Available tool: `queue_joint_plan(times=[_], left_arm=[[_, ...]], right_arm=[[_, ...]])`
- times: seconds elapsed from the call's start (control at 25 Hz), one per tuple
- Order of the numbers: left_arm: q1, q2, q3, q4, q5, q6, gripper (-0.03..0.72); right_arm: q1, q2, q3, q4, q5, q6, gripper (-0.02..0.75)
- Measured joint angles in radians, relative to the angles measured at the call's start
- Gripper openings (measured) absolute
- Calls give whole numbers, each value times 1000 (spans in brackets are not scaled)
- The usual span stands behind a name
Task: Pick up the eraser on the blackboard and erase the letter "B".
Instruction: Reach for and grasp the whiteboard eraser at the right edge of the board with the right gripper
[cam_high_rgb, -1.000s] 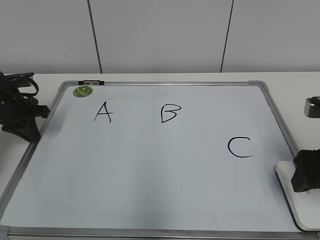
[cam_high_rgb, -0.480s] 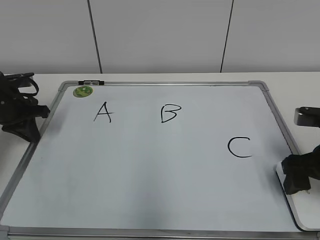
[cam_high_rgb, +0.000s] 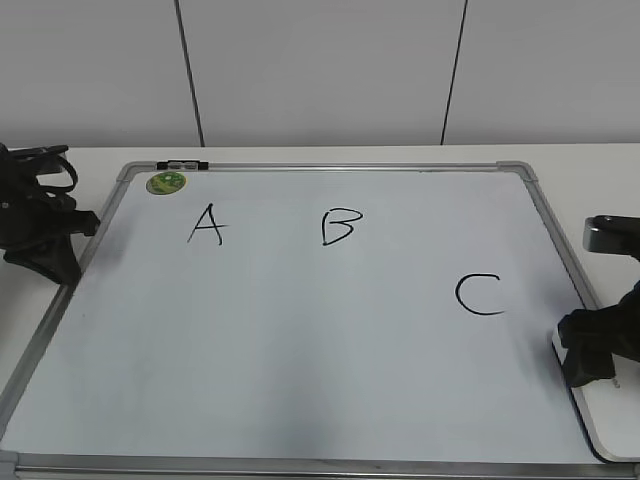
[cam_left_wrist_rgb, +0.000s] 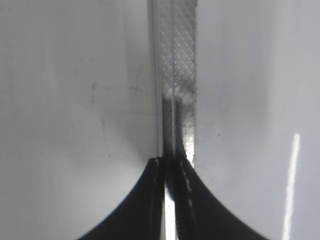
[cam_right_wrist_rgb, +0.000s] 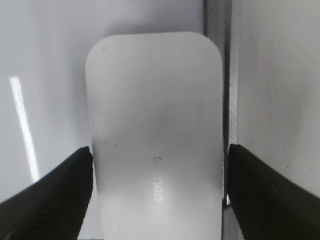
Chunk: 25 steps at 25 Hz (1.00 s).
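Right gripper settles astride the eraser, grasp not yet made.

The right gripper (cam_right_wrist_rgb: 157, 165) has its jaws spread, one finger at each long side of the eraser (cam_right_wrist_rgb: 155, 130), close to its edges but not visibly squeezing it. Over the last second it has shifted a little inward along the eraser at the board (cam_high_rgb: 300, 330)'s right edge, which suggests alignment is about done and closing comes next. The eraser lies by the frame, well apart from the B (cam_high_rgb: 337, 227), which is untouched between A (cam_high_rgb: 206, 224) and C (cam_high_rgb: 479, 295). The right arm reaches in low from the right. The left gripper (cam_left_wrist_rgb: 170, 165), jaws pressed together and empty, sits parked over the left frame.
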Motion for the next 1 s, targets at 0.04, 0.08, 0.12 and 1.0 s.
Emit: queue_joint_plan(times=[0.04,0.08,0.12,1.0], left_arm=[[0,0,0,0,0,0,11],[0,0,0,0,0,0,11],[0,0,0,0,0,0,11],[0,0,0,0,0,0,11]], right_arm=[[0,0,0,-2,-2,0,636],[0,0,0,-2,-2,0,636],[0,2,0,-2,-2,0,634],[0,15,-2,-10,0,0,548]])
